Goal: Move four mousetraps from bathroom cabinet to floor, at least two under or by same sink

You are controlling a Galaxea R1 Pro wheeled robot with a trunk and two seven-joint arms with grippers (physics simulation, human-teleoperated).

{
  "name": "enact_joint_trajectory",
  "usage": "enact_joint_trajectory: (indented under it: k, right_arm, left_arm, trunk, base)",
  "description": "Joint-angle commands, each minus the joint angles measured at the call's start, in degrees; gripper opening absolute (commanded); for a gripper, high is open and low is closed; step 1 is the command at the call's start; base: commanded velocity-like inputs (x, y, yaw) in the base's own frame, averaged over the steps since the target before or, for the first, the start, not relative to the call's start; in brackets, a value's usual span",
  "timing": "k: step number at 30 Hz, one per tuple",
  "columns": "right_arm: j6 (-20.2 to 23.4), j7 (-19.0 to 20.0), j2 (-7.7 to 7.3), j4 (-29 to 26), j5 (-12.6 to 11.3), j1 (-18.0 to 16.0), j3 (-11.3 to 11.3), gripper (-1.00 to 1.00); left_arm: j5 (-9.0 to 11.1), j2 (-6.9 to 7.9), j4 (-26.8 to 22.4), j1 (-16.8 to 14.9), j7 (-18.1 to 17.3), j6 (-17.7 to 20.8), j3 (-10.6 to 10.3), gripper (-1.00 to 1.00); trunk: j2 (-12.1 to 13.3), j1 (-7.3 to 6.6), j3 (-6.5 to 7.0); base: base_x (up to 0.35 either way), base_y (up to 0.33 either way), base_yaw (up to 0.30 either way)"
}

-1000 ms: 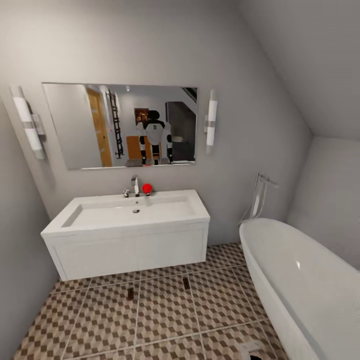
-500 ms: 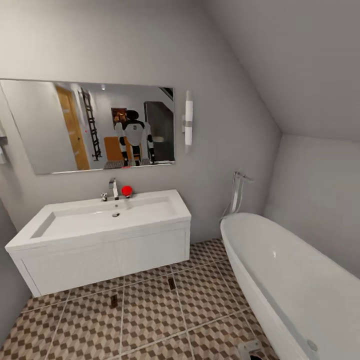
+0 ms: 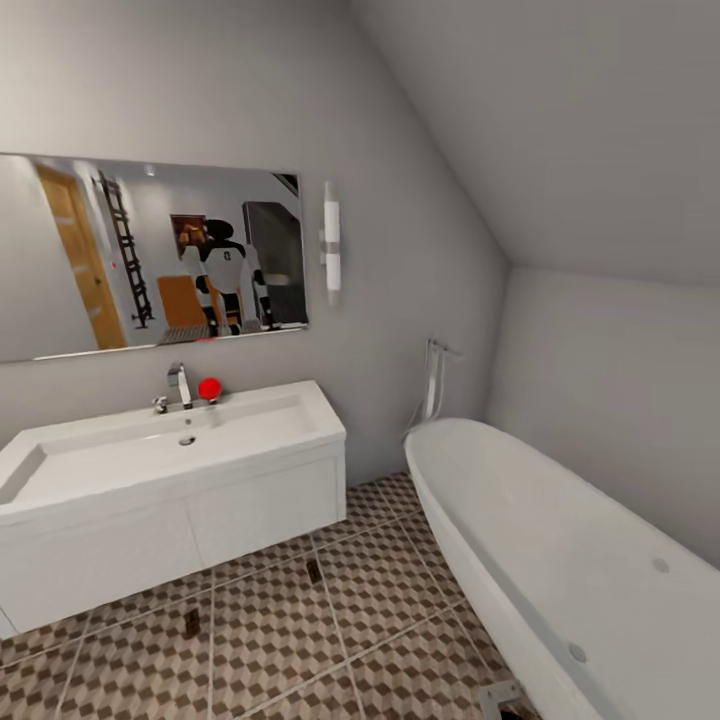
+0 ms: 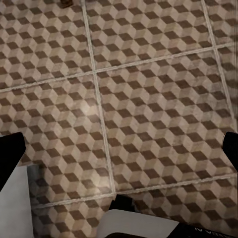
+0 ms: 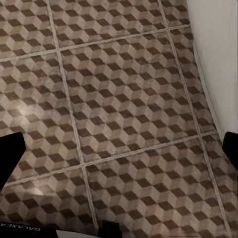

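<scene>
Mousetraps: two small dark-and-tan boards lie flat on the floor ahead of me, one [image 3: 314,571] just in front of the sink cabinet's right half, the other [image 3: 191,622] further toward my left claw's side and nearer me. Both are too small to make out wire or a red spot. A dark scrap [image 4: 66,3] at the edge of my left wrist view may be one of them; I cannot tell.

Bathroom floor [image 3: 300,640]: square tiles in a brown, beige and white cube pattern with pale grout; it lies under both my claws [image 4: 148,99] [image 5: 124,89].

Sink [image 3: 160,450]: a wide white basin on a white wall-hung cabinet, ahead and toward my left claw's side, with a chrome tap [image 3: 179,385] and a red ball-like thing [image 3: 209,388] just beside the tap.

Mirror [image 3: 150,255]: on the wall above the sink; it reflects my white body and an orange-brown door. A tube lamp [image 3: 331,250] hangs just beside its right edge.

Bathtub [image 3: 560,560]: long and white, on my right claw's side under the sloping ceiling; its white wall [image 5: 218,59] stands close by my right claw.

Left claw [image 4: 119,153]: fingers [image 4: 10,158] spread wide apart, nothing between them, hanging above bare tile without touching it.

Right claw [image 5: 119,151]: fingers [image 5: 10,156] likewise wide apart, holding nothing, above the tile near the tub wall.
</scene>
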Motion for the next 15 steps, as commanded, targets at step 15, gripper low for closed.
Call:
enact_joint_trajectory:
  k: [15]
  right_arm:
    - [-0.4, -0.2, 0.0, 0.3, 0.4, -0.1, -0.3, 1.0]
  left_arm:
    - [0.4, -0.04, 0.2, -0.1, 0.1, -0.3, -0.5, 1.0]
  trunk:
    - [0.0, 0.02, -0.02]
  base:
    - [0.0, 0.0, -0.269]
